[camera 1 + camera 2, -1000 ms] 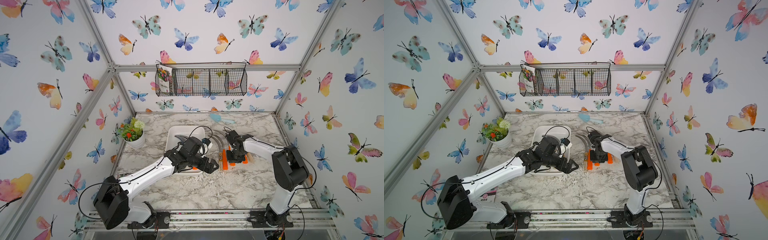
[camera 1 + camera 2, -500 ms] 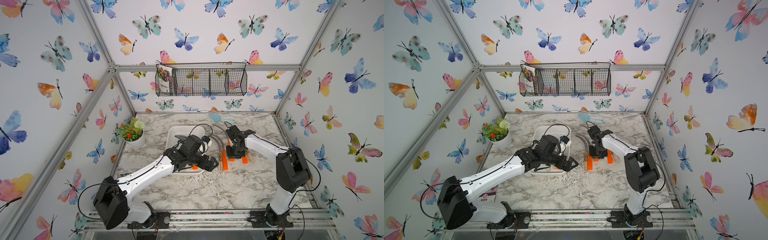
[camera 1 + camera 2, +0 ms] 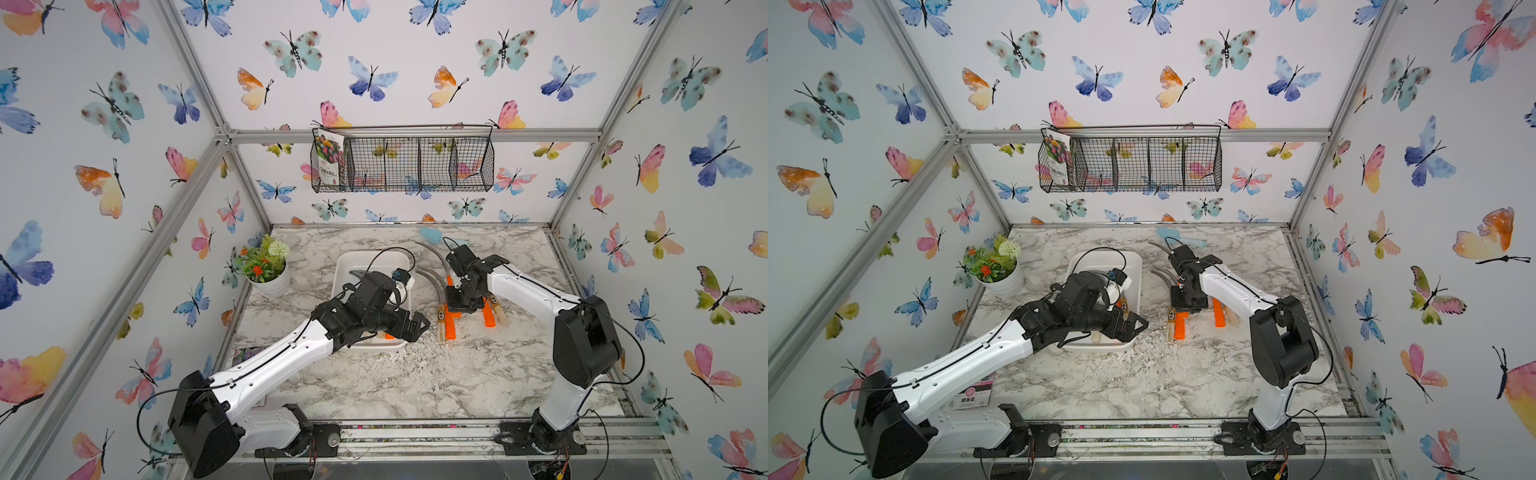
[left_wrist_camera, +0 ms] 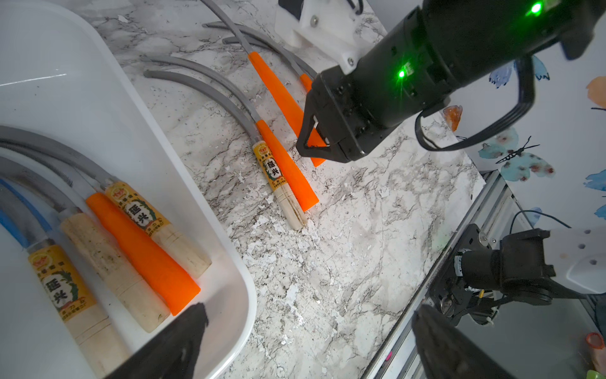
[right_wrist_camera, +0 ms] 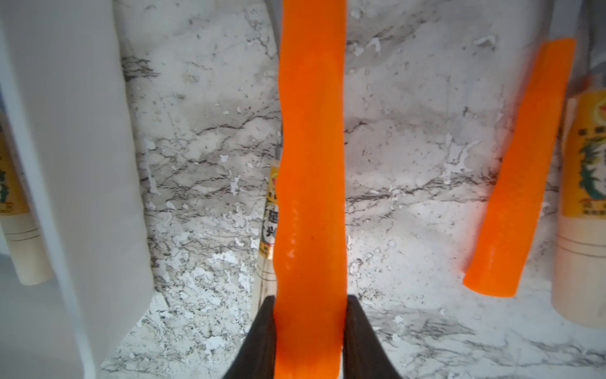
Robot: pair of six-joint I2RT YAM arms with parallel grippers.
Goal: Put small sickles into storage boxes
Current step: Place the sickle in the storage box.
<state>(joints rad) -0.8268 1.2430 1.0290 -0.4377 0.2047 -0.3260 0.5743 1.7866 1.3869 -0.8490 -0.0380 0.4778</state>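
The white storage box (image 3: 343, 270) (image 3: 1135, 262) (image 4: 98, 108) holds several small sickles (image 4: 144, 249) with orange or labelled wooden handles. My left gripper (image 3: 412, 328) (image 3: 1133, 326) (image 4: 308, 338) hangs open and empty over its near end. More sickles lie on the marble to the box's right: a labelled wooden handle (image 4: 278, 183) beside an orange one (image 4: 290, 174) (image 3: 450, 328), and another pair (image 3: 489, 316) (image 5: 518, 170) further right. My right gripper (image 3: 457, 303) (image 3: 1187, 303) (image 4: 314, 147) (image 5: 310, 315) is shut on an orange sickle handle (image 5: 310, 164), low over the table.
A potted plant (image 3: 266, 266) stands at the left of the table. A black wire basket (image 3: 403, 164) hangs on the back wall. A pale blue trowel (image 3: 432, 236) lies by the back edge. Bare marble lies between the box and the front rail (image 3: 415, 428).
My right wrist has shifted slightly toward the back, still shut on the orange handle. My left gripper has drawn a little nearer the box's end, still open.
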